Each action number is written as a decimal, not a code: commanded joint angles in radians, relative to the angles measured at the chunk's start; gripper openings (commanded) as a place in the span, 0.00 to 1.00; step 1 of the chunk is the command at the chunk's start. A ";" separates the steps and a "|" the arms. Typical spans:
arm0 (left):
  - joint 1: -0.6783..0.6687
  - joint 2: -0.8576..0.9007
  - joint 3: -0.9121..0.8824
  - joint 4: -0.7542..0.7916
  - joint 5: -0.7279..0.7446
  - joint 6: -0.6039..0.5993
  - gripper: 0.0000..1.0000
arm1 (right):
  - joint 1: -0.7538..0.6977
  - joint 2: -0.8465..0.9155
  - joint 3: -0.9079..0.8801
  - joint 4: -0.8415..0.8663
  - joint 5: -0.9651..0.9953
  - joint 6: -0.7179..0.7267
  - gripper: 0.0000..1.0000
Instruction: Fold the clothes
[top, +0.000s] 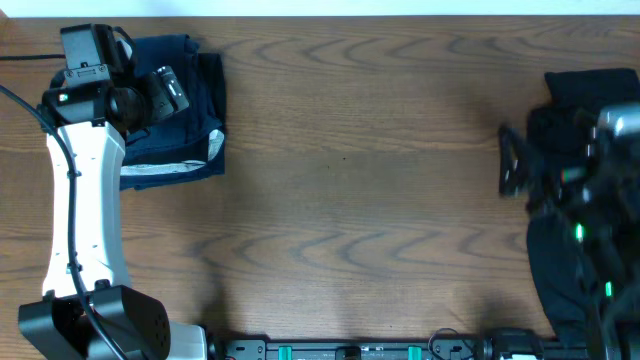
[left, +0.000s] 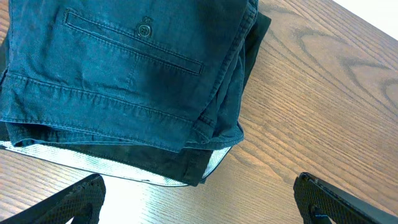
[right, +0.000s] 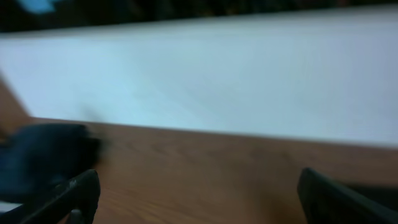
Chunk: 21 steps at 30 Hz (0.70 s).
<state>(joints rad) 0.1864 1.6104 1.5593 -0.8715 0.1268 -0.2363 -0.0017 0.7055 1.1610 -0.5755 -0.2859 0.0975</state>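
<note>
— Left tool (left: 199, 190) hovers wide, empty, high above navy shorts (left: 124, 74), folded on a silvery-edged piece (left: 143, 155).
— Far right of those shorts, right tool (right: 199, 196) gapes over black clothes (top: 552, 270). Probably next: grab one, spread it on tabletop (top: 360, 200).
</note>
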 joint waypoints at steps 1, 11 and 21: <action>0.003 0.006 0.011 -0.003 -0.008 0.002 0.98 | 0.078 -0.112 -0.034 0.006 0.007 -0.021 0.99; 0.003 0.006 0.011 -0.003 -0.008 0.002 0.98 | 0.143 -0.514 -0.400 0.083 0.029 -0.029 0.99; 0.003 0.006 0.011 -0.003 -0.008 0.002 0.98 | 0.146 -0.694 -0.772 0.352 0.028 -0.016 0.99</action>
<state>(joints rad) 0.1864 1.6104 1.5593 -0.8715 0.1265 -0.2359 0.1333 0.0292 0.4534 -0.2668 -0.2714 0.0830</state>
